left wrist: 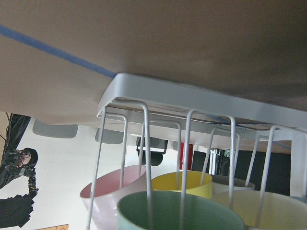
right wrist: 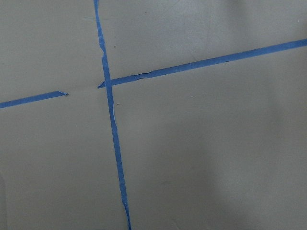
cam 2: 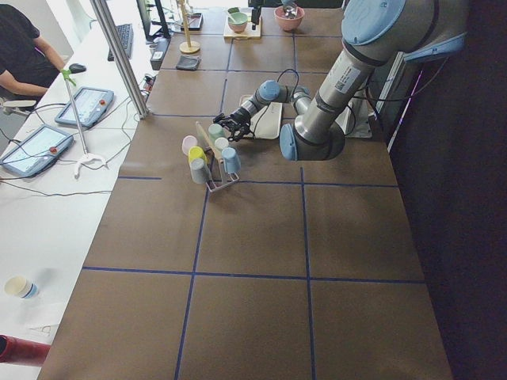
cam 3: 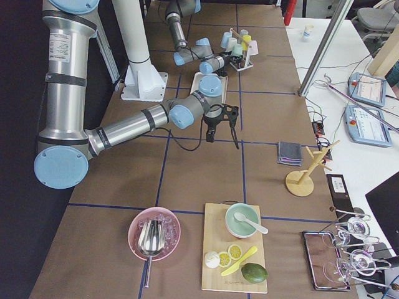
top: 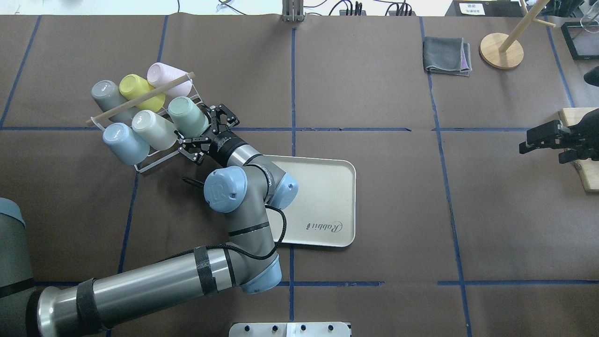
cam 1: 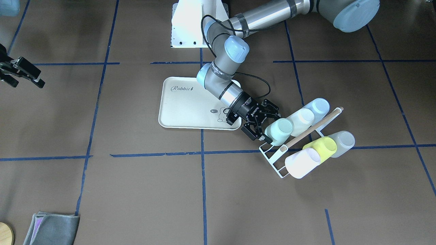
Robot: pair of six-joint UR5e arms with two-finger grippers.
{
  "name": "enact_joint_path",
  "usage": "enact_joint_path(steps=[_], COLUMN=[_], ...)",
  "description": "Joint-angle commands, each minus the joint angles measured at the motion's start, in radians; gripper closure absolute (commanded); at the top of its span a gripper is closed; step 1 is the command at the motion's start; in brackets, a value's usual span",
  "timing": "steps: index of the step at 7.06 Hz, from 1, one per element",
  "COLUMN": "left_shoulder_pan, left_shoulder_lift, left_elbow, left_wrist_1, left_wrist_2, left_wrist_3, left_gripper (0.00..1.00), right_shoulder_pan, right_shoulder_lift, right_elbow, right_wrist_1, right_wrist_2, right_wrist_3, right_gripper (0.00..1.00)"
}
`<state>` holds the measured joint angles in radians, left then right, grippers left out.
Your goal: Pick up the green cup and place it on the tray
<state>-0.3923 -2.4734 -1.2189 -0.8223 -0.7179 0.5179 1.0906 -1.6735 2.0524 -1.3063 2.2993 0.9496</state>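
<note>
The mint-green cup [cam 1: 279, 130] lies tilted on a white wire rack [cam 1: 275, 162], nearest the tray; it also shows in the overhead view [top: 187, 114] and, mouth on, at the bottom of the left wrist view [left wrist: 180, 211]. My left gripper [cam 1: 269, 125] is open, its jaws on either side of the cup's mouth end; I cannot tell whether they touch it. The cream-white "Rabbit" tray [cam 1: 190, 105] lies flat just behind the left wrist and holds nothing. My right gripper [top: 538, 138] hangs open and empty, far off over bare table.
The rack also holds pale blue [cam 1: 318, 106], cream [cam 1: 301, 119], yellow-green [cam 1: 323, 147], grey [cam 1: 342, 141] and pinkish-white [cam 1: 302, 163] cups under a wooden bar [cam 1: 315, 128]. A folded grey cloth [top: 447, 55] and a wooden stand [top: 501, 50] are at the far right.
</note>
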Motion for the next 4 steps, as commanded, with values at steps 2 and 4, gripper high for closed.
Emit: enact_joint_path(steps=[2,4], left_shoulder_pan=[-0.005,-0.005], left_shoulder_lift=[0.01,0.01], left_elbow=[-0.001,-0.002], left_wrist_1=[-0.024,-0.024], left_wrist_2=[0.0,0.0], left_wrist_3=[-0.004,-0.006], left_gripper=[0.15,0.4], right_shoulder_pan=[0.0,0.003], right_shoulder_lift=[0.0,0.0], right_elbow=[0.0,0.002], right_wrist_1=[-0.001,-0.001], right_wrist_2=[0.005,0.012], right_wrist_3=[0.0,0.0], right_gripper=[0.0,0.0])
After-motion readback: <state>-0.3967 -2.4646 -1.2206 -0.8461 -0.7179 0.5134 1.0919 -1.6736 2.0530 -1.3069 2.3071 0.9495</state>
